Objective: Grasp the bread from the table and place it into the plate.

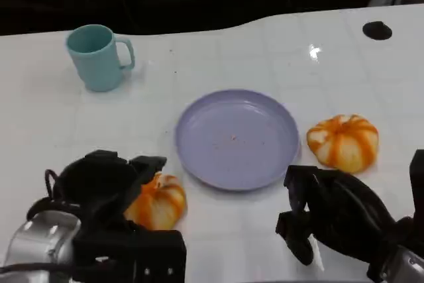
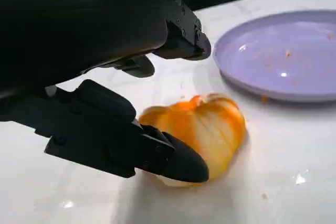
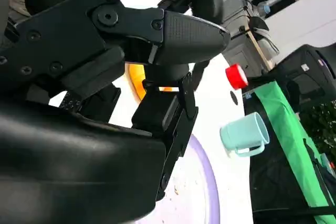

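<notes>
The left hand [image 2: 131,103] was spread around the bread [image 2: 202,129], holding nothing, with the roll lying on the surface [image 1: 265,243] just beside the plate [image 1: 236,138]. It looked light, soft and easily squashed, so a gentle hold across its rounded flanks seemed best. The right hand [image 1: 331,213] hovered empty, fingers closed.

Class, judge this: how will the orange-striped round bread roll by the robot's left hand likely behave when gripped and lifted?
The orange-striped round bread roll looks puffy, so probably light and squashable under the left hand's fingers. Its domed, lobed shape might rock or roll if nudged. Its glazed surface could be slightly slippery.
</notes>
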